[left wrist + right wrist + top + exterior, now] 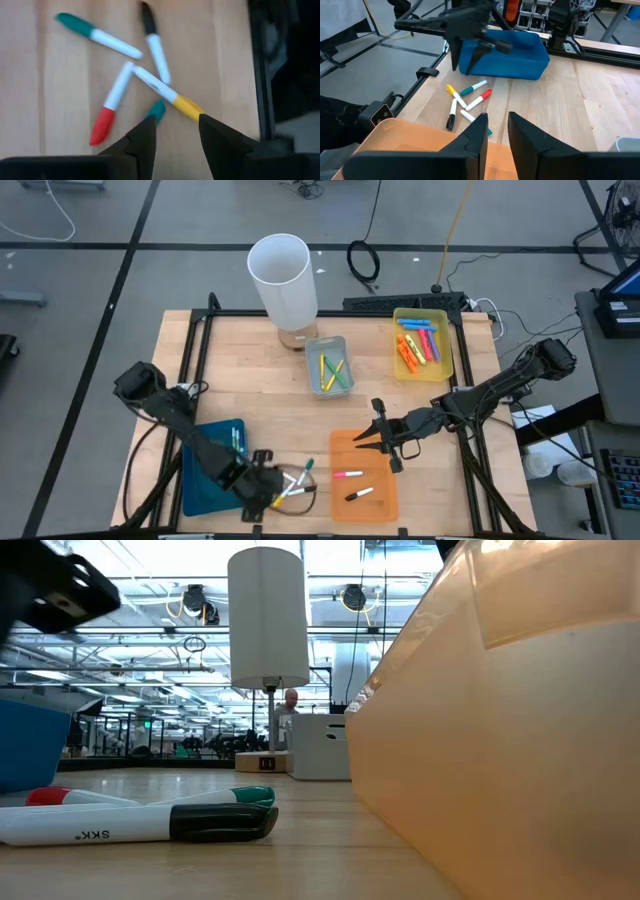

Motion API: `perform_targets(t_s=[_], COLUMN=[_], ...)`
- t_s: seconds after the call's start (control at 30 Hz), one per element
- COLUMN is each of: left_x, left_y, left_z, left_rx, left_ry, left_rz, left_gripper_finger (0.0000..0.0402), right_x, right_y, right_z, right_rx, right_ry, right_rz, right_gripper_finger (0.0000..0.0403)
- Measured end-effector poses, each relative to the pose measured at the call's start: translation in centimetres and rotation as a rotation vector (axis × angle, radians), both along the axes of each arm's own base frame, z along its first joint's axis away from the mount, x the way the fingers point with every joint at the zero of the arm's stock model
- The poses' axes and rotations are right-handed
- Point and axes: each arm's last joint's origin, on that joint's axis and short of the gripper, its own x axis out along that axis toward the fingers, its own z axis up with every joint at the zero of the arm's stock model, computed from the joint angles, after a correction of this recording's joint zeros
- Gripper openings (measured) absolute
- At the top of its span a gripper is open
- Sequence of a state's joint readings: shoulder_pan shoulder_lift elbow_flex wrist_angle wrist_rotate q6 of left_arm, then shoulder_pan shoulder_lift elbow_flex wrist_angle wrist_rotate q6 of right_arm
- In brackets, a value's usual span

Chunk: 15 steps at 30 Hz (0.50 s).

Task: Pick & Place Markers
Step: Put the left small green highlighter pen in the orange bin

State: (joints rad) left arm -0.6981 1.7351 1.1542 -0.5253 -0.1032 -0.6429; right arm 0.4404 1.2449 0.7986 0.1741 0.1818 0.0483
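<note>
Yellow-capped marker by left tool; low view hides it.

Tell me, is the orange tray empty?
No. The orange tray holds two markers, one pink-capped, one black-capped.

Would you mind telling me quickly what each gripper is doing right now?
Left gripper: open, empty, above the loose markers on the table.
Right gripper: open, empty, over the orange tray.
</note>
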Motion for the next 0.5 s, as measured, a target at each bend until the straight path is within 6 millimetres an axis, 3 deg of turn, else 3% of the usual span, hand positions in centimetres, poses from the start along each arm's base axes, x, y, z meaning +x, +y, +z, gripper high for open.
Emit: perform_targets(t_s=[0.17,0.5], left_x=[-0.5,0.6], left_y=[-1.0,-0.6], left_z=[-1.1,-4.0], left_rx=[0.076,0.087], left_ry=[-0.005,0.104], left_rz=[-0.081,-0.098], left_gripper_finger=[0.0129,0.0116], right_x=[0.0,0.0], right_y=[0.0,0.0], right_z=[0.0,0.0], right_rx=[0.005,0.016], right_ry=[0.001,0.004], right_rz=[-0.002,-0.006], right_gripper_finger=[0.0064,0.0063])
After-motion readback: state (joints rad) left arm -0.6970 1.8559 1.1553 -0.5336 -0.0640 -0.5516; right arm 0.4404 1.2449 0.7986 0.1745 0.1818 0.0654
